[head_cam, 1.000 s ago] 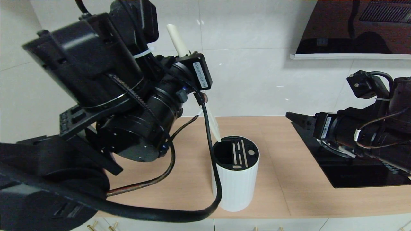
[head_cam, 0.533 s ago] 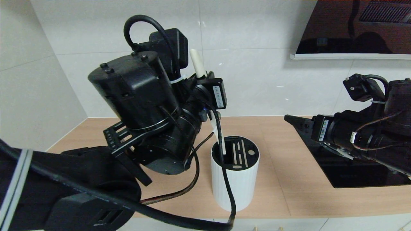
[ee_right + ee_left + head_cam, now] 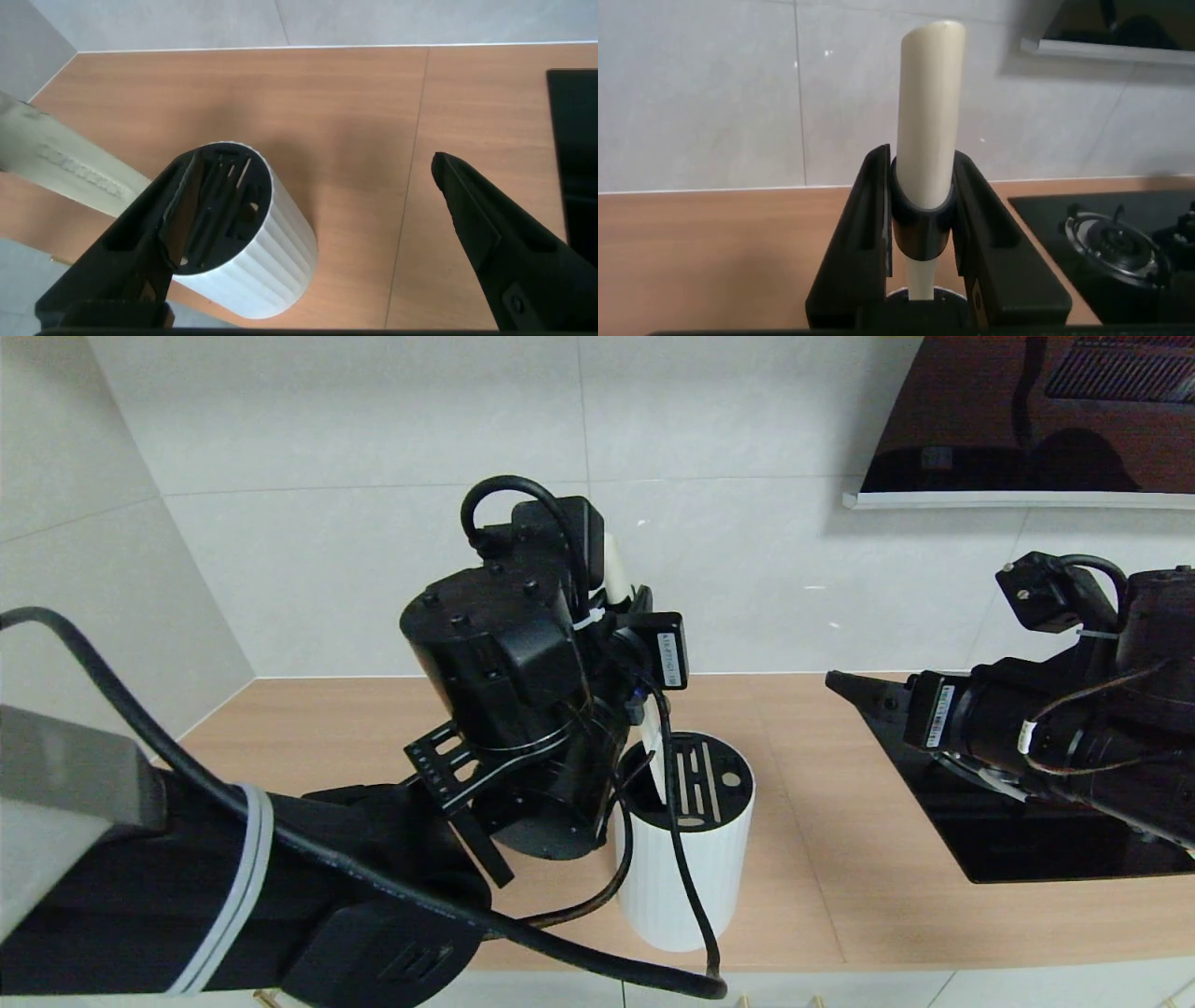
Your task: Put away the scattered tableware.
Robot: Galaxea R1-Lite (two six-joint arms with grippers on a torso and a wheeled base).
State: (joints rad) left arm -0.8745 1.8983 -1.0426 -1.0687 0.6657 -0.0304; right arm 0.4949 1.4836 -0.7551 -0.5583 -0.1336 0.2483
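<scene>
Wrist view: left hand (image 3: 923,201) grips knife (image 3: 926,103); head view: blade in holder (image 3: 686,859); right hand (image 3: 313,168) wide, 3 o'clock of holder.

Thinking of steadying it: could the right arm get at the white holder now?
Probably yes: bare counter lies between the open right gripper and the holder. Only its top is taken, where the left gripper holds a knife.
</scene>
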